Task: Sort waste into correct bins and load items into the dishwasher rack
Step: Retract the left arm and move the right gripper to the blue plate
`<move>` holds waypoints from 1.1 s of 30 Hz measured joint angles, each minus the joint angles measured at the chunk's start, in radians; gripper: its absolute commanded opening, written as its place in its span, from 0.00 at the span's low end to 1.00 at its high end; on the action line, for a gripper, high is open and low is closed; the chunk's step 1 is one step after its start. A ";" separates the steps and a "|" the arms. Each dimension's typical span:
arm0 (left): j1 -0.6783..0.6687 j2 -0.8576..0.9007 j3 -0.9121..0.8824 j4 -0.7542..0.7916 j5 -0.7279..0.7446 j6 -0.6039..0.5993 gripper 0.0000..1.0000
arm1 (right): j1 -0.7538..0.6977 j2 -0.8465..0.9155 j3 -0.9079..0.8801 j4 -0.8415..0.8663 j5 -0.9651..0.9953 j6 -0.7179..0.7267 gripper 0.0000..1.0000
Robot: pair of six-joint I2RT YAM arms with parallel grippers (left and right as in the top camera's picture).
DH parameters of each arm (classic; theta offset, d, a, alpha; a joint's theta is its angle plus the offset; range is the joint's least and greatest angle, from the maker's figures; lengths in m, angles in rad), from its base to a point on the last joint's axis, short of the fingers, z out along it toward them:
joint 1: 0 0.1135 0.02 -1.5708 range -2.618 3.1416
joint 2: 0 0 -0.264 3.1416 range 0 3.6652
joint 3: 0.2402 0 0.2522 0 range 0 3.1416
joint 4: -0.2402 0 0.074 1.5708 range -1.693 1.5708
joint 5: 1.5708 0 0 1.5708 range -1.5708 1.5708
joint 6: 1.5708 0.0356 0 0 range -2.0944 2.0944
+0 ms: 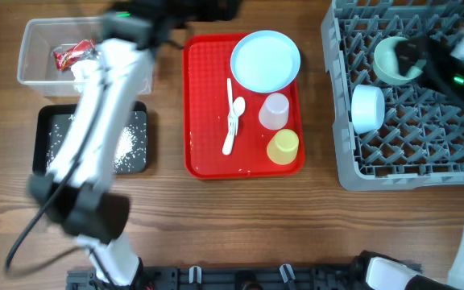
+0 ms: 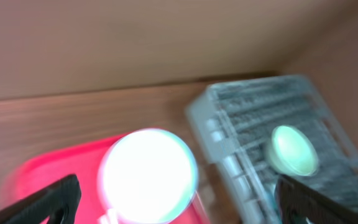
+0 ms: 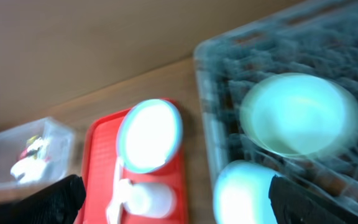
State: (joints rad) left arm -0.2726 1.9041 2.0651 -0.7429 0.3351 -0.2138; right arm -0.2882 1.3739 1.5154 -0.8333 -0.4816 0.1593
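The grey dishwasher rack [image 1: 409, 165] at the right holds a pale green bowl [image 1: 391, 63] and a white bowl [image 1: 368, 107]. My right gripper [image 1: 413, 55] hovers over the green bowl, open and empty [image 3: 174, 193]. The light-blue plate [image 1: 265, 61], white spoon and fork [image 1: 231, 117], pink cup [image 1: 274, 111] and yellow cup [image 1: 283, 147] sit on the red tray [image 1: 204, 105]. My left gripper [image 1: 171, 12] is open and empty [image 2: 176, 190], high at the back near the plate [image 2: 148, 174]. The clear tub [image 1: 35, 48] holds a red wrapper [image 1: 72, 55]. The black tray [image 1: 47, 121] holds rice grains [image 1: 129, 145].
The left arm [image 1: 95, 137] stretches over the black tray and part of the clear tub, hiding some of their contents. Bare wooden table [image 1: 240, 225] lies in front of the trays. Both wrist views are motion-blurred.
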 measured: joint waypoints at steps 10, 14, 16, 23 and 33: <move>0.285 -0.109 0.003 -0.395 -0.191 0.057 1.00 | 0.557 0.196 0.000 0.119 0.215 0.101 0.98; 0.373 -0.109 0.003 -0.446 -0.235 0.060 1.00 | 0.652 0.335 0.000 0.128 0.390 0.207 0.95; 0.389 -0.109 0.003 -0.451 -0.241 0.060 1.00 | 0.652 0.371 0.000 0.144 0.440 0.249 0.91; 0.405 -0.104 0.003 -0.451 -0.246 0.060 1.00 | 0.631 0.424 0.000 0.282 0.569 0.328 0.83; 0.405 -0.079 0.002 -0.451 -0.249 0.060 1.00 | 0.573 0.637 0.000 0.367 0.635 0.404 0.49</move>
State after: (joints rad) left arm 0.1322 1.8256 2.0674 -1.1942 0.0860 -0.1535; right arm 0.2844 2.0109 1.5154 -0.4667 0.1532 0.5636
